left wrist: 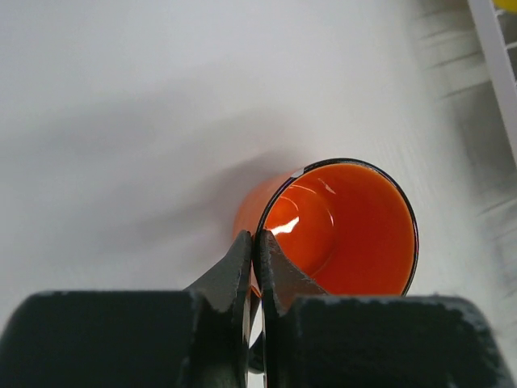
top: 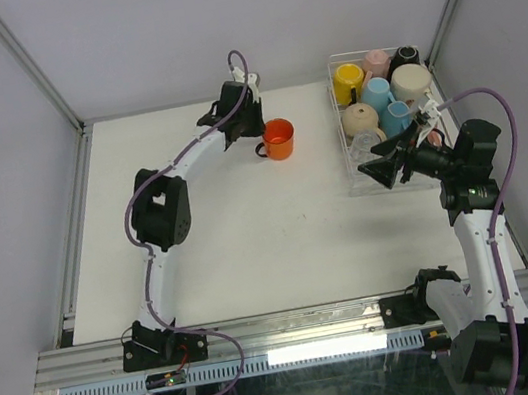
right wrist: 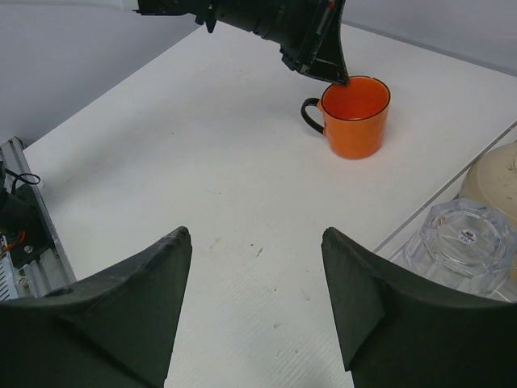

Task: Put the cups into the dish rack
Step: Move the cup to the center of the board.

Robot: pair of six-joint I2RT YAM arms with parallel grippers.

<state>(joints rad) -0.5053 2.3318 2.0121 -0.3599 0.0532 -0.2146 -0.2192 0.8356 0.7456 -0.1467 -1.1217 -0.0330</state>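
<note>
Upper centre of the top view: orange mug (top: pixel 279 139) upright on the white table (top: pixel 253 250), well apart from the dish rack (top: pixel 336 94) at upper right. Left gripper (top: pixel 259 133) closed all the way, fingers (left wrist: pixel 234 267) pinched on the mug's rim beside the black handle; seen from the left wrist, only a sliver between them. Right gripper (top: pixel 384 159) spread wide and empty, above the rack's near end, pointing left. Inside the rack: yellow cup (top: pixel 348 75), pink cup (top: pixel 378 61), black cup (top: pixel 407 54), beige cups (top: pixel 411 82), blue cups (top: pixel 376 92). Clear glass tumbler (right wrist: pixel 462 242) at the rack's near end, lower right of the right wrist view.
</note>
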